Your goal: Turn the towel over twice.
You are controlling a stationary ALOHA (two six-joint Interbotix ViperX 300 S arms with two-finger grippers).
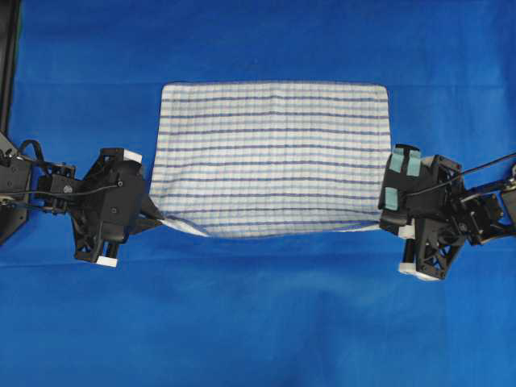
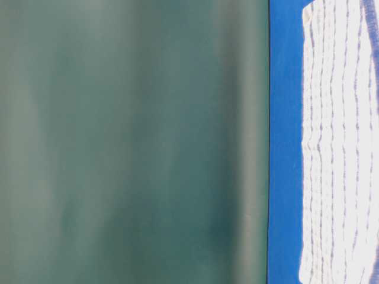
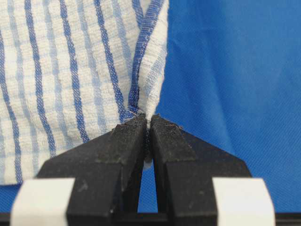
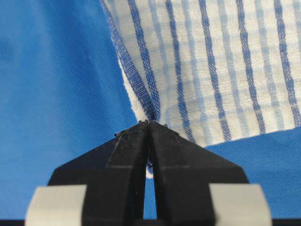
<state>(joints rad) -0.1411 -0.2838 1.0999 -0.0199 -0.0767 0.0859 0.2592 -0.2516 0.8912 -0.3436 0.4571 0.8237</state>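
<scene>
White striped towel (image 1: 270, 157), no legible writing

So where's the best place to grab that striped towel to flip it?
By its two near corners, one claw from each side. Most of the towel lies flat, so only edges offer a pinchable fold. The left claw and right claw are shut on those corners.

Items counted: one towel (image 1: 270, 157), striped, lying on one blue table cover (image 1: 258, 322). Two grippers present: one left gripper (image 1: 160, 218), one right gripper (image 1: 385, 222), each clamped on one near towel corner.
</scene>
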